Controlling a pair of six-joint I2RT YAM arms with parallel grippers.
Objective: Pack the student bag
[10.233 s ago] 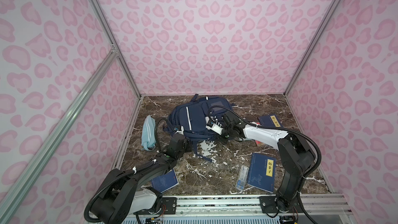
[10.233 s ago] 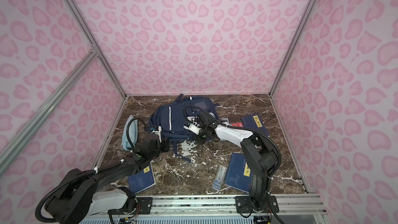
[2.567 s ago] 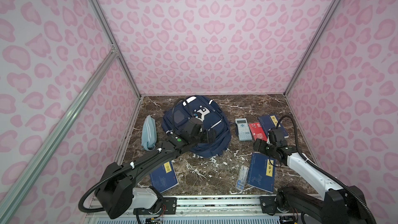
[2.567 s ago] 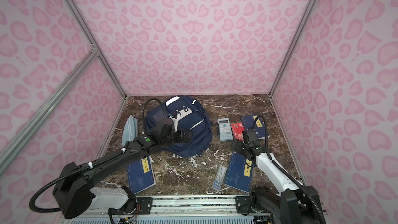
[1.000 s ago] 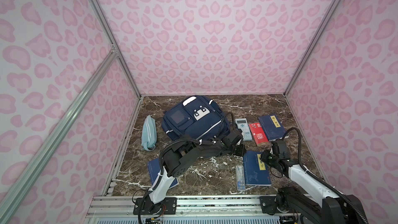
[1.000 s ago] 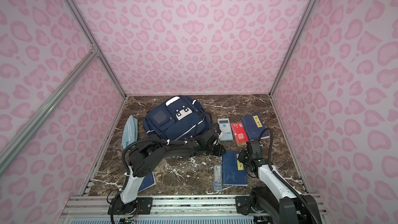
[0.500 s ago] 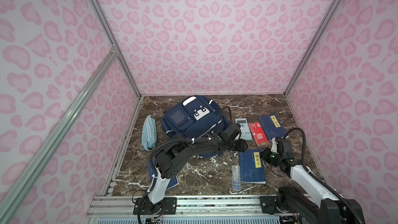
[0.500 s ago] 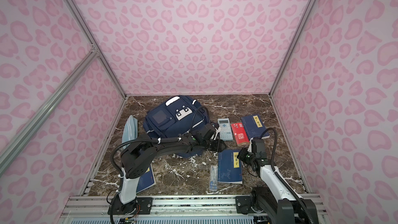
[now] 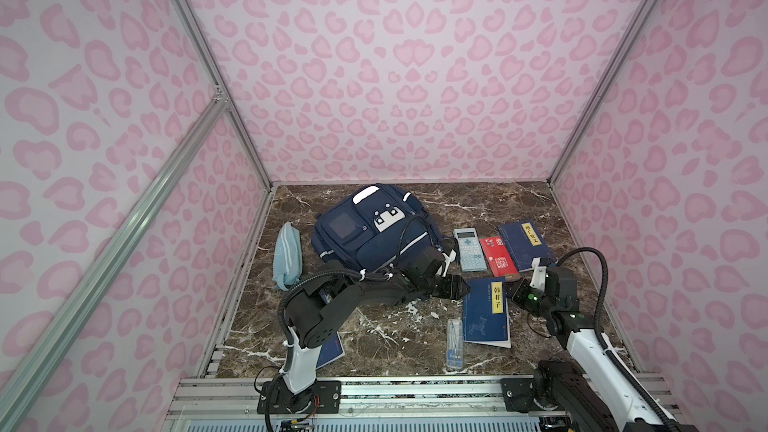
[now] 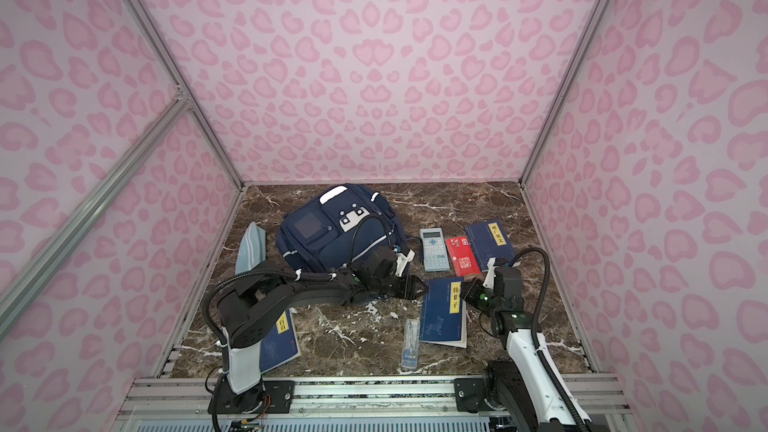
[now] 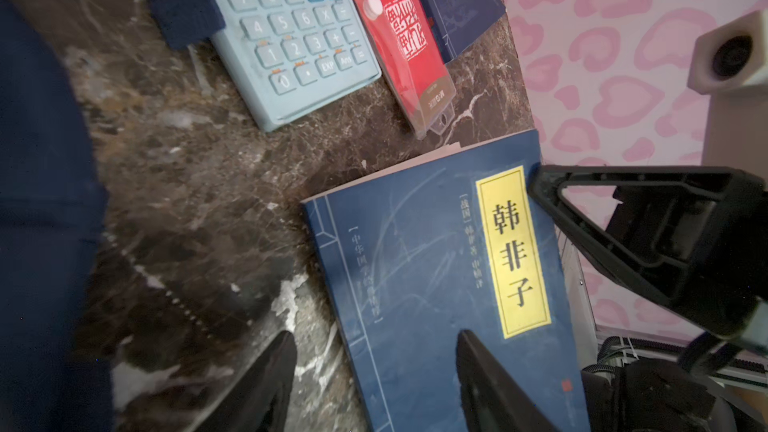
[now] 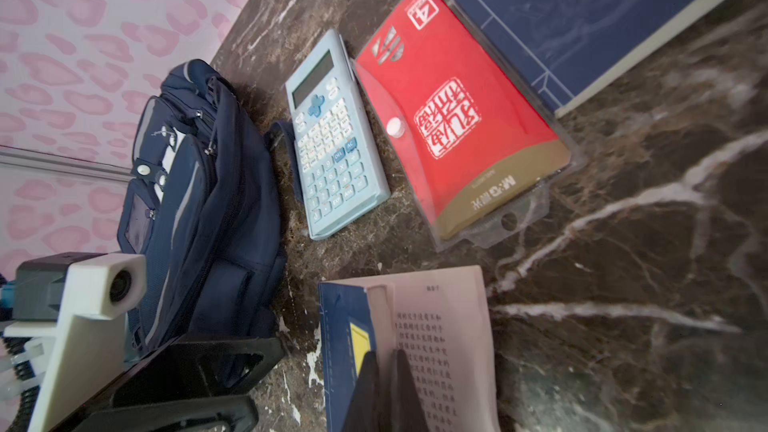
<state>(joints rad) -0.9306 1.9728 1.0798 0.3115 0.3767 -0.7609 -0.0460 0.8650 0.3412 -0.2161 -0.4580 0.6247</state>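
Calculator [image 9: 469, 249] just right of the student bag [image 9: 357, 234], a book [image 9: 484, 317] before it, seemingly apart.

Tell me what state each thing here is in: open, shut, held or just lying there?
student bag, lying front up, no pocket visibly open.
yellow-labelled blue book, cover corner lifted, printed page showing.
right gripper, shut on that cover.
left gripper, open, straddling the book's edge.
calculator, flat, face up.
red packet, flat, snap shut.
far blue book, closed, flat.
pencil pouch, lying by the wall; zip unclear.
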